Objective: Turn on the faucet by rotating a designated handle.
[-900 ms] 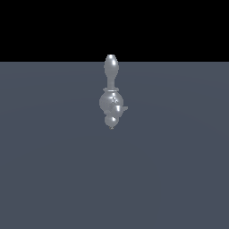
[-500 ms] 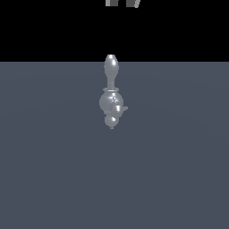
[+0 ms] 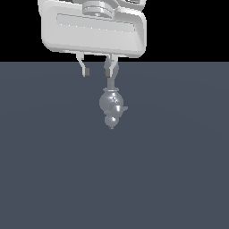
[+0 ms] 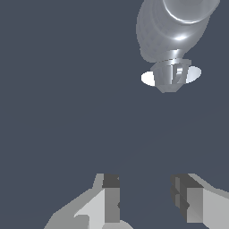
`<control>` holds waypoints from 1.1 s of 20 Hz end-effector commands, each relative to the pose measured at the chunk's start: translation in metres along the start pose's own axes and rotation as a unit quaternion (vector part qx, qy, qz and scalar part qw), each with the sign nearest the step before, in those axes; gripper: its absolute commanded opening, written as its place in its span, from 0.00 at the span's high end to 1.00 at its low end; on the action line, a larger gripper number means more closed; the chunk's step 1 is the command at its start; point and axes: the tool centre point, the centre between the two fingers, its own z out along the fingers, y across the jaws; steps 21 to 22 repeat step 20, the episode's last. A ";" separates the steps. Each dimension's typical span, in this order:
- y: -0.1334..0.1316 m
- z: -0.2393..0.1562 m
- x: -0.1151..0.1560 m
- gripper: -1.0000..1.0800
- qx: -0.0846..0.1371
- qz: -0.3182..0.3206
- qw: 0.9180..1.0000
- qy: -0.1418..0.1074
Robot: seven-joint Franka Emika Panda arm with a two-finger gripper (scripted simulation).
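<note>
A silver faucet point(image 3: 110, 103) stands upright on the dark grey floor point(image 3: 53, 170) in the middle of the exterior view, with a round body and a slim stem rising from it. My gripper point(image 3: 97, 70) hangs open and empty just above it. One finger point(image 3: 110, 68) overlaps the top of the stem; I cannot tell if they touch. The other finger point(image 3: 83, 68) is off to the exterior view's left. In the wrist view the faucet point(image 4: 172, 31) is beyond the open gripper point(image 4: 146, 197), apart from the fingertips. Which part is the handle is unclear.
The white gripper body point(image 3: 94, 27) fills the upper middle of the exterior view. The dark grey floor point(image 4: 58, 89) stretches around the faucet. No other objects show.
My gripper has come down from the top edge into view and now hangs just over the faucet's top. The faucet has not moved.
</note>
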 end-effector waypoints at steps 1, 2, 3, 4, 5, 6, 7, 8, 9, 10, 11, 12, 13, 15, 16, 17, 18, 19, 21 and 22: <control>0.029 0.000 0.027 0.65 -0.013 -0.007 1.000 0.025; 0.054 0.022 0.023 0.60 -0.010 0.013 1.000 0.015; 0.061 0.027 0.034 0.77 -0.030 -0.024 0.999 0.016; 0.054 0.034 0.048 0.84 -0.041 -0.054 0.997 0.023; 0.032 0.054 0.053 0.60 -0.034 -0.081 0.996 0.019; 0.066 0.046 0.067 0.90 -0.046 -0.077 0.996 0.025; 0.064 0.061 0.073 0.71 -0.025 -0.076 0.996 0.038; 0.032 0.076 0.086 0.30 -0.018 -0.116 0.992 0.038; 0.015 0.080 0.104 0.30 -0.028 -0.164 0.985 0.039; -0.029 0.078 0.102 0.30 -0.036 -0.205 0.977 0.041; -0.064 0.083 0.112 0.92 -0.017 -0.228 0.972 0.055; -0.066 0.105 0.097 0.80 -0.005 -0.222 0.974 0.039; -0.069 0.123 0.081 0.85 0.003 -0.223 0.975 0.026; -0.087 0.109 0.104 0.91 0.016 -0.236 0.969 0.066; -0.056 0.141 0.044 0.13 0.008 -0.265 0.964 0.026; -0.080 0.167 0.048 0.13 0.002 -0.283 0.959 -0.001; -0.098 0.169 0.049 0.09 0.028 -0.273 0.961 0.017; -0.063 0.174 0.051 0.23 0.005 -0.315 0.949 0.011; -0.098 0.178 0.041 0.23 -0.014 -0.348 0.937 0.006; -0.098 0.178 0.041 0.23 -0.014 -0.348 0.937 0.006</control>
